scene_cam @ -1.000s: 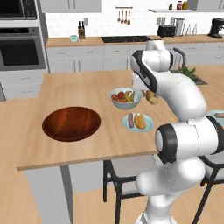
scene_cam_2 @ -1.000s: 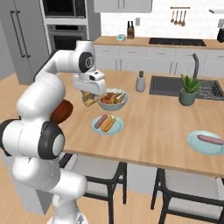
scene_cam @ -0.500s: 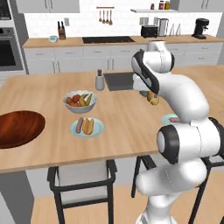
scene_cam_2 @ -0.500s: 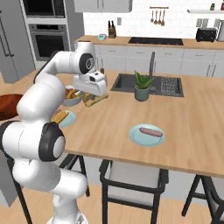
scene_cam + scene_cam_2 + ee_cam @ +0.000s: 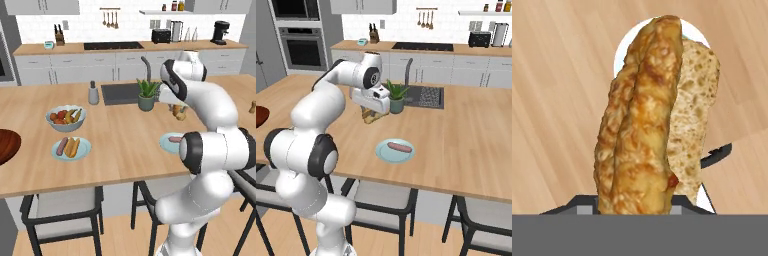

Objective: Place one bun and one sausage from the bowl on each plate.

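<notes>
Since the frame a second earlier the base had driven along the counter: the whole scene slid, the brown bowl (image 5: 6, 146) passed to the far left edge of the left base view, and the second plate (image 5: 395, 150) came in close to the counter's near edge, by the robot. The things themselves had not moved.

The gripper (image 5: 372, 116) was closed on the bun (image 5: 643, 122), which hung lengthwise from the jaws above the counter, behind that plate and toward the sink (image 5: 122, 93). The plate carried one sausage (image 5: 399, 147) and no bun. The other plate (image 5: 71, 148), near the grey fruit bowl (image 5: 65, 117), already held a bun and a sausage.

The risks, as I judged them: the bun was long and gripped at one end, so it could swing or slip while being carried. If released from that height it could bounce or roll off the small plate, perhaps toward the counter's near edge. Lowered straight onto the sausage, it could knock it off. The potted plant (image 5: 395, 96) stood just behind the hand, and a wide swing could clip it.
</notes>
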Motion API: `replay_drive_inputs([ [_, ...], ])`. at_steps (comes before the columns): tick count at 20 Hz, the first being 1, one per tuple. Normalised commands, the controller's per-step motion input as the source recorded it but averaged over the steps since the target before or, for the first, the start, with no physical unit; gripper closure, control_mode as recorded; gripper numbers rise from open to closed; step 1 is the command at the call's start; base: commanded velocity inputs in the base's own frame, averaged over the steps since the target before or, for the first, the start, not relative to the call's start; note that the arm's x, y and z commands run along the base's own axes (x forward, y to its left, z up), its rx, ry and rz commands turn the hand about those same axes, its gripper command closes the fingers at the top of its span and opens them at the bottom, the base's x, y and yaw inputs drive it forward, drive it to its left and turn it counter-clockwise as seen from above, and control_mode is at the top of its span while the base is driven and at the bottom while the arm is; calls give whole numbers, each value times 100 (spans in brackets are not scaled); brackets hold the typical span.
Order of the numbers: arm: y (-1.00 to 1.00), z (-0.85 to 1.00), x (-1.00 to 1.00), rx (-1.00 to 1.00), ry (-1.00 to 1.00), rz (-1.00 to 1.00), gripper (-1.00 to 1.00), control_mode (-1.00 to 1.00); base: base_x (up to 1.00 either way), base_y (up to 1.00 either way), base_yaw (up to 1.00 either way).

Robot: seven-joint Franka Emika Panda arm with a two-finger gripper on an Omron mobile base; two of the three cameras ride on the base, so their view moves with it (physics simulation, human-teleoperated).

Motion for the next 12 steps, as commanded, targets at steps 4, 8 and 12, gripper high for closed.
replay_drive_inputs([
  [4, -13, -77, 54, 7, 10, -7, 100, -100, 0, 0, 0],
  [8, -51, -97, 45, 4, 13, -16, 100, -100, 0, 0, 0],
  [12, -67, -84, 50, 10, 7, -23, 100, -100, 0, 0, 0],
])
